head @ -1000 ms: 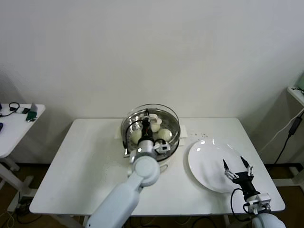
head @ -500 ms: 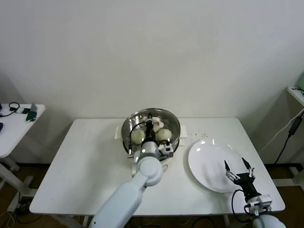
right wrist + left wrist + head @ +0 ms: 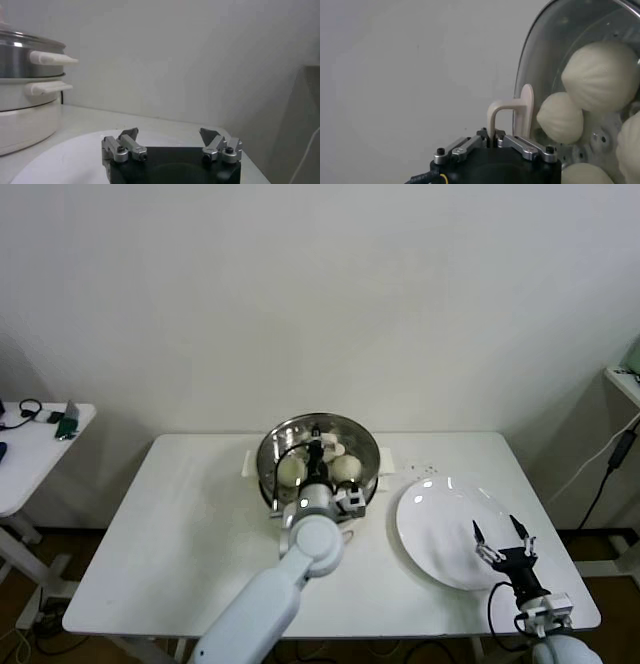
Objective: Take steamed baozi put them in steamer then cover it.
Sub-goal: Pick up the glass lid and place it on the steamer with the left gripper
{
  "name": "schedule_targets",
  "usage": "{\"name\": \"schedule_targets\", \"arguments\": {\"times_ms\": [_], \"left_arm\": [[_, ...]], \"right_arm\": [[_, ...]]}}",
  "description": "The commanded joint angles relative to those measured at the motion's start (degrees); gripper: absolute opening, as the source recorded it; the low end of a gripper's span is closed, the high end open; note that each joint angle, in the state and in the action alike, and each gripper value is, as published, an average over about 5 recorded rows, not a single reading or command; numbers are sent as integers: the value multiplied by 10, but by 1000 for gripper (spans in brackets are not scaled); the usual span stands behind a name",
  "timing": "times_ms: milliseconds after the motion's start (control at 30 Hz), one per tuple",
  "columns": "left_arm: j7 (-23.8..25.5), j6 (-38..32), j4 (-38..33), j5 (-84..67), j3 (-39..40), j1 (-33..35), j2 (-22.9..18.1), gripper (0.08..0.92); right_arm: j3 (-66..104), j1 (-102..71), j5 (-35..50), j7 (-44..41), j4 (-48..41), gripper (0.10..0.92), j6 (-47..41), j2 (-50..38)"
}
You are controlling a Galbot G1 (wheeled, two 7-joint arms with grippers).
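The steamer [image 3: 372, 474] stands at the back middle of the table, steel pot on a white base; it also shows in the right wrist view [image 3: 22, 55]. The glass cover [image 3: 345, 432] lies over the pot. My left gripper [image 3: 315, 452] is shut on its cream handle [image 3: 512, 107], as the left wrist view shows for that gripper [image 3: 494, 140]. Off-white baozi [image 3: 291, 471] show through the glass; the left wrist view shows several of them [image 3: 597, 75] behind the cover [image 3: 545, 50]. My right gripper [image 3: 503, 539] is open and empty over the white plate [image 3: 440, 534].
The white table [image 3: 180, 524] has the plate at its right; the plate also shows in the right wrist view [image 3: 65, 160] under the right gripper [image 3: 170, 137]. A small side table [image 3: 30, 444] with small items stands far left. A cable hangs at the far right.
The left gripper has lowered the cover from above the pot down onto it. The right gripper has stayed over the plate.
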Motion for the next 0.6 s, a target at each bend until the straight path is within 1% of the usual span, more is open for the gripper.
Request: {"name": "schedule_targets", "arguments": {"times_ms": [33,300,600], "left_arm": [[-1,28,6,4,2,-1,3,150],[-10,28,12,3,6,-6,4,150],[-4,28,13,7,4,-5,6,150]], "right_arm": [[12,0,-3,-7,-2,823,1,4],[22,-4,-1,-10,-4,823,4,4],[25,-5,-1,-11,-3,823,4,5]]}}
